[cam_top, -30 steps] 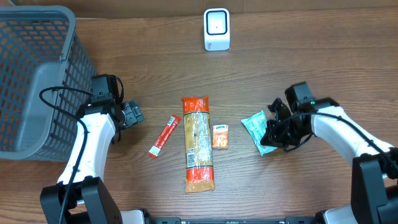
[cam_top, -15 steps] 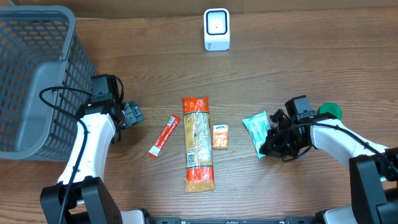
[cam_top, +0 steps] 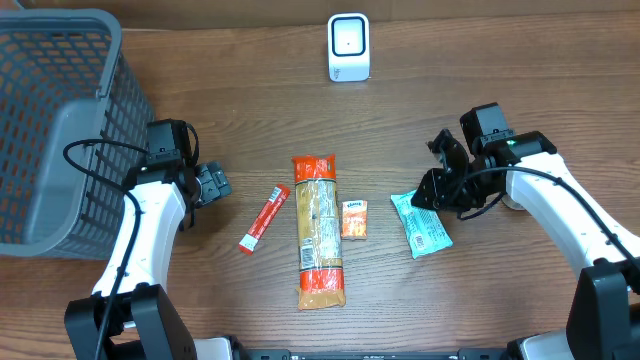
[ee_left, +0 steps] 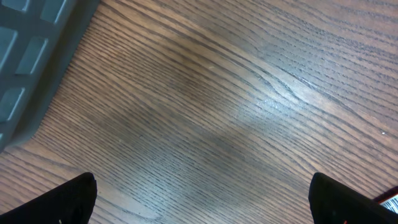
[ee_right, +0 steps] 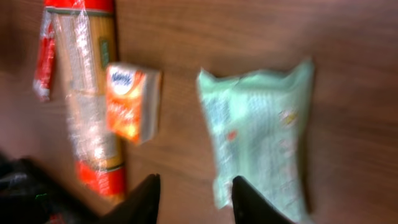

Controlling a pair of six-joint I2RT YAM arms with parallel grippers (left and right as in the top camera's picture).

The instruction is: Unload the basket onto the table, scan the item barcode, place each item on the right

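Observation:
The white barcode scanner (cam_top: 348, 47) stands at the table's far middle. A pale green packet (cam_top: 420, 222) lies flat on the wood, and in the right wrist view this green packet (ee_right: 264, 134) is blurred. My right gripper (cam_top: 432, 190) hovers just above the packet's far end, in the right wrist view (ee_right: 196, 186) open part way with only bare wood between its fingers. My left gripper (cam_top: 213, 184) rests wide open beside the basket, and the left wrist view (ee_left: 202, 202) shows nothing but table between its fingers.
A long pasta pack (cam_top: 318, 230), a small orange box (cam_top: 354, 218) and a red stick packet (cam_top: 263, 218) lie in the middle of the table. A grey mesh basket (cam_top: 60, 120) fills the far left corner.
My right gripper has opened and let go of the green packet, then moved up and away from it. The packet now lies flat, slightly nearer the front. The left arm is unmoved.

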